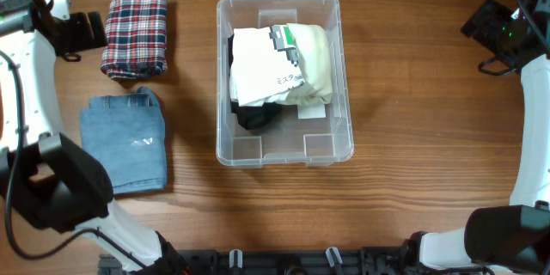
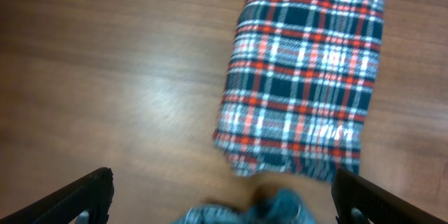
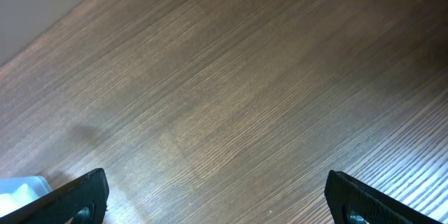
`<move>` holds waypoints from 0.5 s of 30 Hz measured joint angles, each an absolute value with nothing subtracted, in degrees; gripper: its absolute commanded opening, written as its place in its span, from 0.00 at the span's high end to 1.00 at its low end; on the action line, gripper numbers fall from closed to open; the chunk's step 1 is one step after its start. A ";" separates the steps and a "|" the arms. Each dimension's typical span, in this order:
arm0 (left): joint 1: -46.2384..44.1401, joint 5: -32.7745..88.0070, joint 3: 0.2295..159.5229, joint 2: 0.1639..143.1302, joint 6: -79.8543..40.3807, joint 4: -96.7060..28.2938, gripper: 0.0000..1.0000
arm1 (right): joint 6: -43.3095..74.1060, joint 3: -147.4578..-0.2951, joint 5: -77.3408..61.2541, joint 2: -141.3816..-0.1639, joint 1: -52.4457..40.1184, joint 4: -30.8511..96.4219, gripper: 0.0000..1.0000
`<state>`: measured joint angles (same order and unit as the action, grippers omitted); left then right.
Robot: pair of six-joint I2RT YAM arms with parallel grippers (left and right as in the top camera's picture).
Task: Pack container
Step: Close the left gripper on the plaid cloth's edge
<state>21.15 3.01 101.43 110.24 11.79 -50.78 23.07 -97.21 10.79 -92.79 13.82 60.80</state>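
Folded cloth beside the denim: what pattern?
Folded cloth: navy, red and white plaid; clearest in left wrist view.

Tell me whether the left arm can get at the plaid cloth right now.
Probably yes. The left arm's fingers stand wide open, and the folded plaid cloth lies on the table just ahead of them with nothing on it. Only the folded jeans lie close beside it.

A folded red, white and navy plaid cloth (image 1: 135,33) lies on the brown wood-grain surface (image 1: 412,94) at its far left. A folded light-blue denim garment (image 1: 124,143) lies just in front of the cloth, their near edges about touching.
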 measured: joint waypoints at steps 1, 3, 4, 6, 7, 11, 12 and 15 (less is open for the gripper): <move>21.12 4.03 101.43 111.22 11.86 -49.80 0.00 | 23.07 -97.21 10.79 -92.79 13.82 60.77 0.00; 21.12 5.87 101.43 113.30 11.99 -47.90 0.00 | 23.07 -97.21 10.79 -92.79 13.82 60.77 0.00; 21.12 6.42 101.43 114.04 11.99 -47.16 0.00 | 23.07 -97.21 10.79 -92.79 13.82 60.77 0.00; 21.12 7.94 101.43 115.66 11.99 -45.04 0.00 | 23.07 -97.21 10.79 -92.79 13.82 60.77 0.00; 21.17 8.82 101.43 116.44 11.99 -44.01 0.00 | 23.07 -97.21 10.79 -92.79 13.82 60.80 0.00; 21.47 11.84 101.43 118.67 12.01 -41.08 0.00 | 23.07 -97.21 10.79 -92.79 13.82 60.77 0.00; 21.58 12.45 101.43 119.20 11.97 -40.38 0.00 | 23.07 -97.21 10.79 -92.79 13.82 60.77 0.00; 21.78 13.67 101.43 120.97 11.97 -38.83 0.00 | 23.07 -97.21 10.79 -92.79 13.82 60.77 0.00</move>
<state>21.78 13.67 101.43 120.97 11.97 -38.83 23.07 -97.21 10.79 -92.79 13.82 60.77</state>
